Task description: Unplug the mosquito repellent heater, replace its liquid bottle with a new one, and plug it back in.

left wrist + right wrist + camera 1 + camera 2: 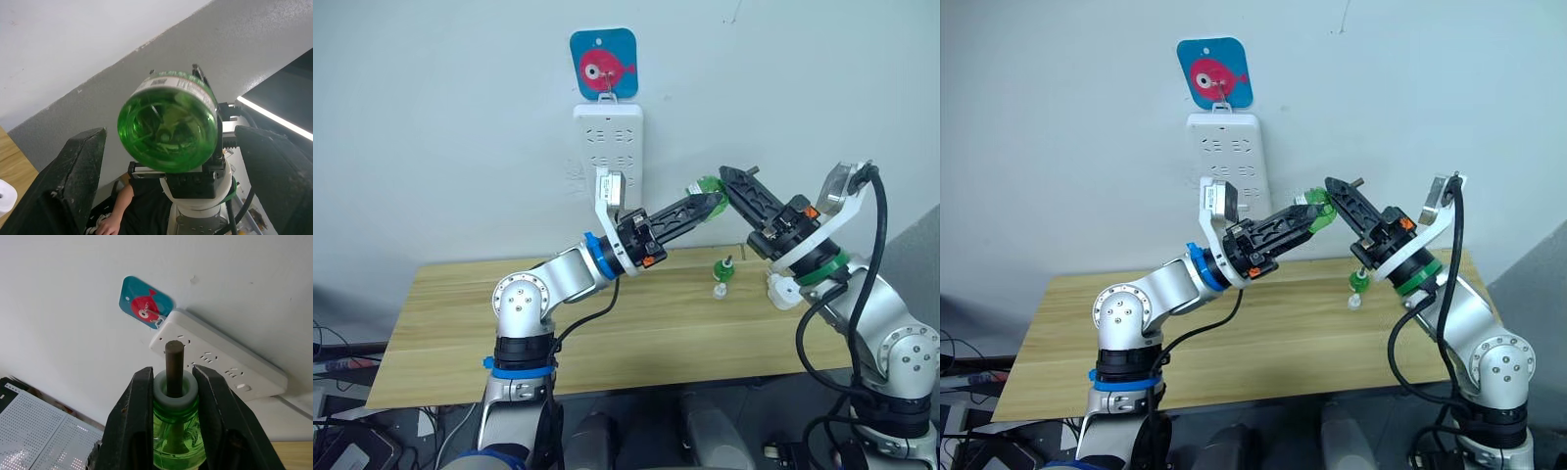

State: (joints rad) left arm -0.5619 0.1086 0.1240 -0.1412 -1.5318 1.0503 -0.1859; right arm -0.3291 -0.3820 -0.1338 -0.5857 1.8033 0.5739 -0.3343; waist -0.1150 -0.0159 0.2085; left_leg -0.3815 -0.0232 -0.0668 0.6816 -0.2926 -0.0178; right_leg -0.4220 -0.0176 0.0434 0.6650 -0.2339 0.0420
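We see even, bright indoor light, soft shadows on the wall [431, 117] beside the power strip [610, 147]. Head views sharp. Left wrist view: fingers [68, 186] blurred close-up, bright ceiling strip light [274, 117] glaring; green bottle [168, 129] glows, backlit.

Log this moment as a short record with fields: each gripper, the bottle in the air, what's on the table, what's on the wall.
right gripper: shut on the green bottle at its neck, wick pointing up
left gripper: open, fingers either side of the bottle's base
heater: white, lying on the table by the right arm
second bottle: green, standing on the table
power strip: on the wall, under a fish hook
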